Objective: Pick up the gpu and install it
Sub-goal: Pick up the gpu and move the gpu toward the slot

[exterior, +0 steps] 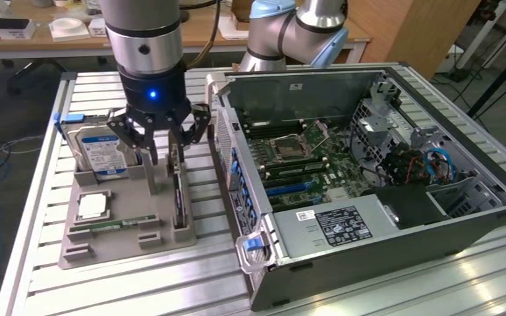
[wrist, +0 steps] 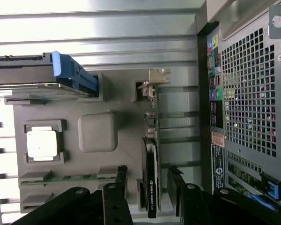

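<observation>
The gpu stands on its long edge in the slot of the grey holder tray nearest the computer case. In the wrist view the gpu is edge-on, its silver end bracket at the far end and a dark cooler at the near end. My gripper hangs straight down over that slot, open. Its two black fingers stand one on each side of the card with a gap on both sides, so nothing is gripped.
The tray also holds a silver hard drive with a blue label, a square processor and a narrow memory stick. The open computer case lies close beside the tray at the exterior view's right, its perforated rear panel alongside the gpu.
</observation>
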`<state>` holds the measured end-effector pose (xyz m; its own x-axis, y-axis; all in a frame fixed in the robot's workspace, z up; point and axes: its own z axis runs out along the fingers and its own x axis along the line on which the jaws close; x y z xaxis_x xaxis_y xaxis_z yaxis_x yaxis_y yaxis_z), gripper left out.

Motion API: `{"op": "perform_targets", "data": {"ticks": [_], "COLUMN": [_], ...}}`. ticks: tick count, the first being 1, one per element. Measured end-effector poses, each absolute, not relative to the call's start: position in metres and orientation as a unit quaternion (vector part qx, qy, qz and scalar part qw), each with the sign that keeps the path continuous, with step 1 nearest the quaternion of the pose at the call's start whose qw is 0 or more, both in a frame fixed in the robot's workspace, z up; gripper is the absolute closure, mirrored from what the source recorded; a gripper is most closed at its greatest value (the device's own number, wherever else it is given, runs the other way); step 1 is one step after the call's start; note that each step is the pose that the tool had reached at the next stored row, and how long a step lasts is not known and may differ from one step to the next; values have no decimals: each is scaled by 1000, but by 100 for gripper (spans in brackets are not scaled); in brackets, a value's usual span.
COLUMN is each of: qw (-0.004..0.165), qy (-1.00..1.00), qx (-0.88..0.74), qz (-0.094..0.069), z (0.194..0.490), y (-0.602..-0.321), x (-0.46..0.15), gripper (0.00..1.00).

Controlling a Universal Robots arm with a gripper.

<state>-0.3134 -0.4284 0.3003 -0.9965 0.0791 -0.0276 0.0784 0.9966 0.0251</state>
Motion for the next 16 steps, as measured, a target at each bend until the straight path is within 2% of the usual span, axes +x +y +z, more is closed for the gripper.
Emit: {"op": "perform_targets", "data": {"ticks": [16], "qw": [16], "qy": [999], "qx": [39], "qz": [10], "z": [279], "y": [-429], "x": [-311], "gripper": [53]}}
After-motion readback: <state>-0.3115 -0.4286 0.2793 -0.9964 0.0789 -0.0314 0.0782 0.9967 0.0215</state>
